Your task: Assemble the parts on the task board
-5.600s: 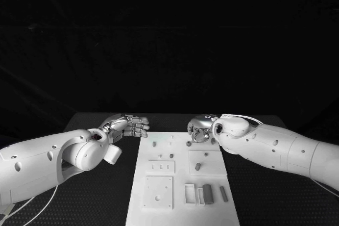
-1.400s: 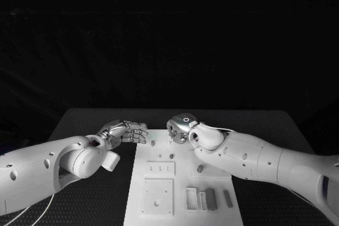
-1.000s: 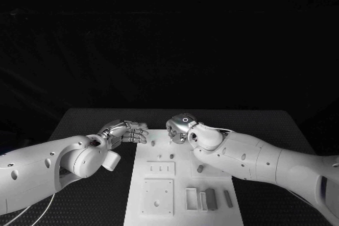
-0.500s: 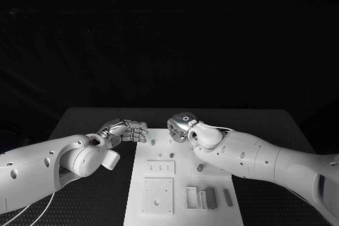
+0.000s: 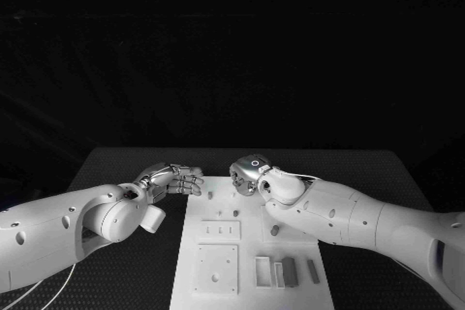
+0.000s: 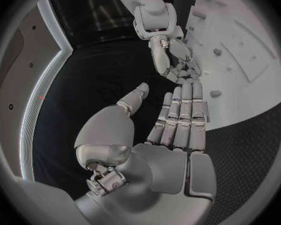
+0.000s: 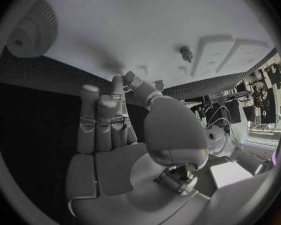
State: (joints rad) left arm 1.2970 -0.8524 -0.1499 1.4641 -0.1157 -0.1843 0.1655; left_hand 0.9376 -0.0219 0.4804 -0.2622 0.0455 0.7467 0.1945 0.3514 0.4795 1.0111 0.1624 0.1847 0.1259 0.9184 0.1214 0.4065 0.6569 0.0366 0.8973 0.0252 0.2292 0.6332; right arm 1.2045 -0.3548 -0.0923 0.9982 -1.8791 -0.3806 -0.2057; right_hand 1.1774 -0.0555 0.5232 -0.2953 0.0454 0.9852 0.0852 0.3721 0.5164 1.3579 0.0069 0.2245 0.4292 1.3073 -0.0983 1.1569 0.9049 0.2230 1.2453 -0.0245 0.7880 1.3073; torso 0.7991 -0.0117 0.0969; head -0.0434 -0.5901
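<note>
The white task board (image 5: 249, 216) lies lengthwise in the middle of the black table. Two small grey pegs (image 5: 209, 196) stand near its far end, and another grey part (image 5: 274, 230) lies on a raised square. My left hand (image 5: 175, 179) hovers at the board's far left edge, fingers straight and side by side, thumb apart, holding nothing. My right hand (image 5: 247, 175) is over the board's far end, its fingertips (image 6: 178, 71) a clear gap away from the left hand's fingertips (image 6: 185, 87). Whether anything is pinched in the right hand is hidden. The right wrist view shows the board (image 7: 115, 25) and one peg (image 7: 186, 51).
Grey blocks (image 5: 287, 271) lie beside a white slotted holder (image 5: 261, 269) at the board's near right. A raised white plate (image 5: 217, 261) with holes sits at the near left. A round ridged piece (image 7: 28, 32) sits at the board's edge. Black table lies on both sides.
Since 5.6 s ago my right hand has moved from the board's far right corner toward the left hand. Over the last second both hands have stayed nearly still.
</note>
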